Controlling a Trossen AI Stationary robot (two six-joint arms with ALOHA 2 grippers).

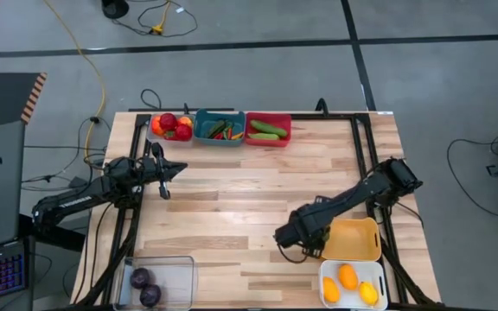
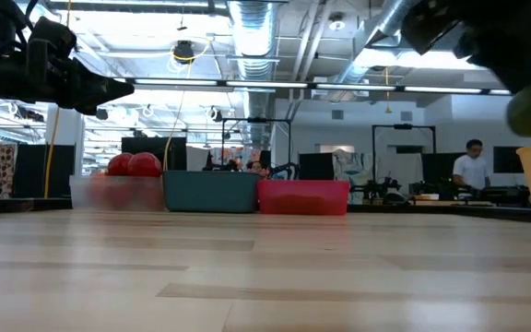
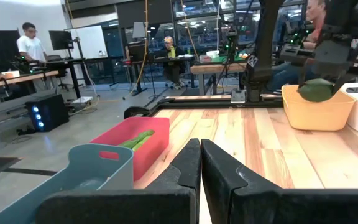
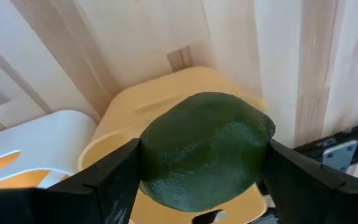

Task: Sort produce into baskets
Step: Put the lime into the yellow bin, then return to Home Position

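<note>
Across the pale wooden table, baskets line its edges.

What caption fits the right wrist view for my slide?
Right tool holds a green fruit above the yellow bin, white bin alongside.

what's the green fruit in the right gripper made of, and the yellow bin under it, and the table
Green fruit: likely moulded plastic or foam, matte with a pebbled skin, like a toy lime or avocado. It sits between the right gripper's fingers. Orange-yellow bin: smooth plastic with a soft sheen and rounded moulded corners. Table: pale wood planks, visible grain and seams.
</note>
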